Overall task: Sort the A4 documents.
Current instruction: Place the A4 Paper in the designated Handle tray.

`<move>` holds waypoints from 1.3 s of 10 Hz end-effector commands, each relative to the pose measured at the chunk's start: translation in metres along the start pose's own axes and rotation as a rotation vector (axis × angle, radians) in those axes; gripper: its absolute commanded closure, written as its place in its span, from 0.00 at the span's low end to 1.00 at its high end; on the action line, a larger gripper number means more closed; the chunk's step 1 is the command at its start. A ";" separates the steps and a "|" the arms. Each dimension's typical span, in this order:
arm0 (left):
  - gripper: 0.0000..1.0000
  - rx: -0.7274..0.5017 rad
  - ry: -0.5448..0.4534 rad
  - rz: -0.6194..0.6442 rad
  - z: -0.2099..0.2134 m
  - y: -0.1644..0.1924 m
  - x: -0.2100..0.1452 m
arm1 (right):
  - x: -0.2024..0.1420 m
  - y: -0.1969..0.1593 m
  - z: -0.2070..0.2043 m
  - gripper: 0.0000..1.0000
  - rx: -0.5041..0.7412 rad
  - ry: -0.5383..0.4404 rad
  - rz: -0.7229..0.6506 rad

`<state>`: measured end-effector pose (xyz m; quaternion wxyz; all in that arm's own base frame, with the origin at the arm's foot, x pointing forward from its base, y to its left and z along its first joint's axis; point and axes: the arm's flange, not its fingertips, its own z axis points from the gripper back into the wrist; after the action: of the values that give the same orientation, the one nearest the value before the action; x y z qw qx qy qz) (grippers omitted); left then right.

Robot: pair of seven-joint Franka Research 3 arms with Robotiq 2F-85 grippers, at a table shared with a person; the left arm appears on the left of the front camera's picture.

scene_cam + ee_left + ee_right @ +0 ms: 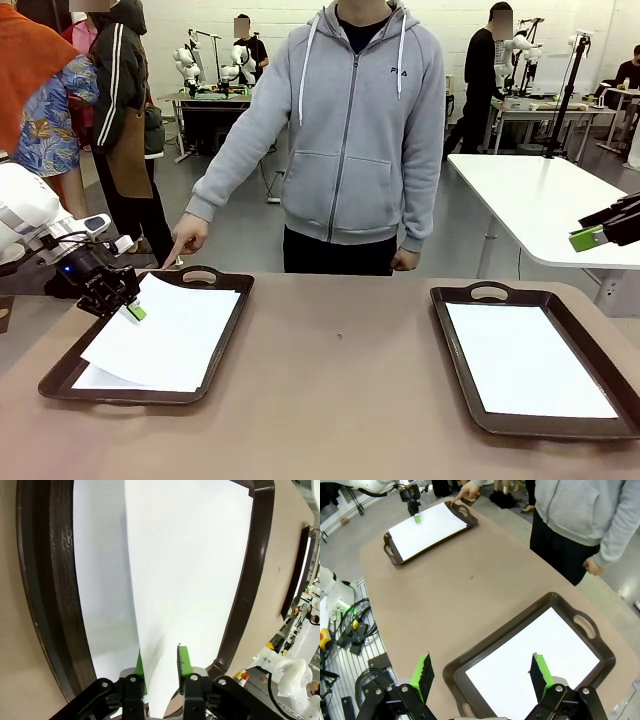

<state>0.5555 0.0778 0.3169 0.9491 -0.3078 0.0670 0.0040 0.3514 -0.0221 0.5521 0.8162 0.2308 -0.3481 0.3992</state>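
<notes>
Straddling the top sheet's (165,335) left edge in the left tray (225,335), left gripper (133,311) is standing part-open; right gripper (482,672) is hanging wide open, well apart.

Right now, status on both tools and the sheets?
Left tool astride the top sheet's edge, left tray; grip unclear. Right tool open, empty. One sheet flat in right tray. Person's hand pointing at left tray.

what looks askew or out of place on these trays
In the left tray, the top A4 sheet lies rotated, not squared with the sheet beneath; one edge sits between the left gripper's fingers. The right tray's sheet lies straight.
</notes>
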 end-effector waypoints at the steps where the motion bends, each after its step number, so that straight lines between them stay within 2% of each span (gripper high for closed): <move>1: 0.39 0.058 0.000 0.025 0.003 -0.003 -0.007 | -0.001 0.000 -0.001 0.00 0.005 -0.005 0.001; 2: 0.34 0.081 -0.006 0.033 0.006 -0.004 -0.009 | -0.001 0.000 -0.001 0.00 0.005 -0.005 0.001; 3: 0.19 0.114 0.001 0.044 0.007 -0.005 -0.009 | -0.001 0.000 -0.001 0.00 0.005 -0.005 0.001; 4: 0.14 0.139 0.002 0.051 0.009 -0.005 -0.009 | -0.001 0.000 -0.001 0.00 0.005 -0.005 0.001; 5: 0.00 0.145 -0.004 0.045 0.012 -0.006 -0.009 | -0.001 0.000 -0.001 0.00 0.005 -0.005 0.001; 8: 0.02 0.115 -0.020 0.015 0.017 -0.008 -0.007 | -0.001 0.000 -0.001 0.00 0.005 -0.005 0.001; 9: 0.00 0.106 -0.036 0.012 0.017 -0.010 -0.006 | -0.001 0.000 -0.001 0.00 0.005 -0.005 0.001; 10: 0.00 0.034 -0.098 0.041 0.022 -0.009 -0.005 | -0.001 0.000 -0.001 0.00 0.005 -0.005 0.001; 11: 0.00 0.115 -0.010 0.018 0.018 -0.007 -0.003 | -0.001 0.000 -0.001 0.00 0.005 -0.005 0.001; 13: 0.00 0.115 -0.010 0.018 0.018 -0.007 -0.003 | -0.001 0.000 -0.001 0.00 0.005 -0.005 0.001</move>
<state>0.5558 0.0832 0.3361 0.9635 -0.2604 0.0601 0.0165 0.3514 -0.0221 0.5521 0.8162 0.2308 -0.3481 0.3992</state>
